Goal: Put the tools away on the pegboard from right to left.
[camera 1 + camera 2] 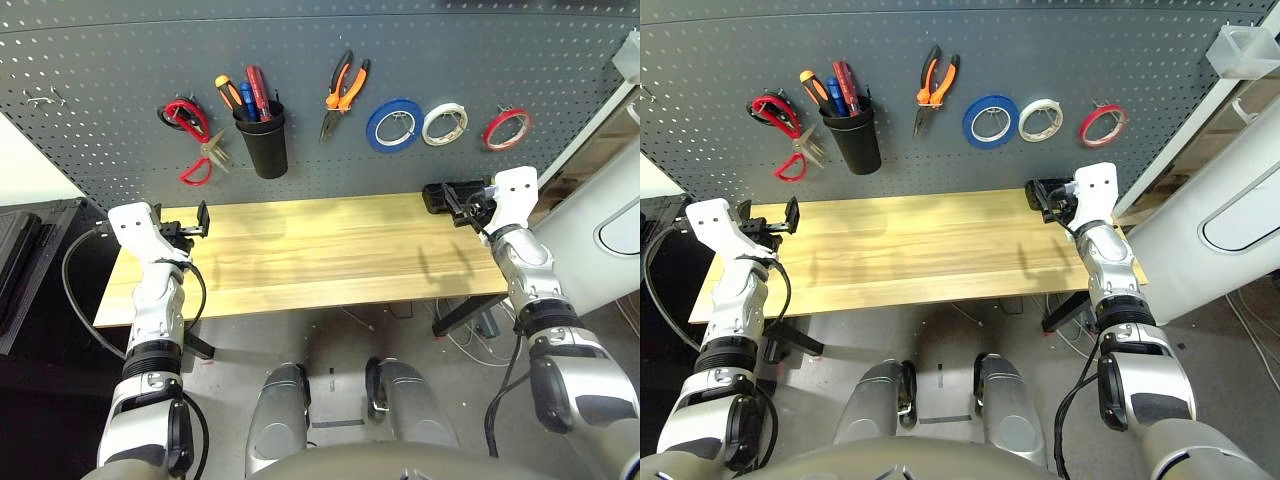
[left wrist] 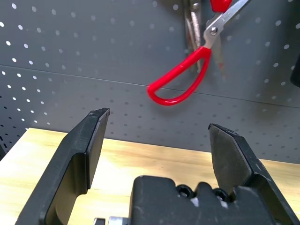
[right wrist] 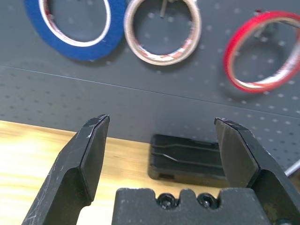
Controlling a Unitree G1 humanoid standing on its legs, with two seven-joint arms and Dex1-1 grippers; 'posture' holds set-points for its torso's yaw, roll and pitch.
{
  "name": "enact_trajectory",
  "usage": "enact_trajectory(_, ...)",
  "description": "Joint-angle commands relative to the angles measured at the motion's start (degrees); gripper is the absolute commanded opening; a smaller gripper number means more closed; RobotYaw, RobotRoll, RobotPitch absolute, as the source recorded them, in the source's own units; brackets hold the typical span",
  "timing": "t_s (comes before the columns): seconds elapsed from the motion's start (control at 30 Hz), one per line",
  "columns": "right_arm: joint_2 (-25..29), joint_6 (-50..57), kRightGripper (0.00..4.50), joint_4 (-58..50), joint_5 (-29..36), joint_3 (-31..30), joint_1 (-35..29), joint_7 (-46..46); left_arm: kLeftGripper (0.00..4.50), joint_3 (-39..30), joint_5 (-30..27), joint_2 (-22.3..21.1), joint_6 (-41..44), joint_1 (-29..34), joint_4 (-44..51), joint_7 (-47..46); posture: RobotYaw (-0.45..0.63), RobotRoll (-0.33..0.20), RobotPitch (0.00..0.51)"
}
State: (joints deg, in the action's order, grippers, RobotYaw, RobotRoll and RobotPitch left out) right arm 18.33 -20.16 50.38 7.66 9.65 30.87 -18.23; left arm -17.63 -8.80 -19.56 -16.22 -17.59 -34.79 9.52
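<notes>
Silver forearms (image 1: pixel 155 310) reach forward on both sides, carrying the left gripper (image 2: pixel 159 119) over the worktop's left end and the right gripper (image 3: pixel 163 119) over its right end. Both pairs of fingers stand wide open, with nothing between them. Behind the wooden worktop (image 1: pixel 320 250) rises the dark grey pegboard (image 1: pixel 330 170), where all four of the task's tools are. Farthest right hangs the thin red tape ring (image 1: pixel 507 130); left of it come the white tape roll (image 1: pixel 445 124) and the blue tape roll (image 1: pixel 395 126), side by side. Further left, the orange-and-black-handled pliers (image 1: pixel 342 95) hang handles up. Next is the black cup (image 1: pixel 266 148), holding the slim red-handled screwdriver (image 1: pixel 258 92) upright, leaning slightly, beside a blue-handled tool (image 1: pixel 247 98) and an orange-and-black handle (image 1: pixel 229 94). Left of the cup, the red-handled scissors (image 1: pixel 211 149) hang tilted, overlapping the black-handled scissors (image 1: pixel 170 118). On the worktop's far right sits a black box (image 3: pixel 187 159), near the right gripper.
</notes>
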Motion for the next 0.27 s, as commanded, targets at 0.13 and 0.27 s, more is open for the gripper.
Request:
enact_trajectory(0.13, 0.12, -1.62, 4.50, 2.74, -0.58, 0.29, 0.99, 0.66, 4.46, 0.57, 0.15, 0.87, -0.38, 0.71, -0.11, 0.14, 0.00, 0.000, 0.087)
enact_trajectory(0.27, -0.24, -1.15, 4.50, 1.63, -0.38, 0.02, -0.15, 0.15, 4.46, 0.58, -0.38, 1.08, 0.49, 1.63, 1.81, 0.57, -0.02, 0.000, 0.102)
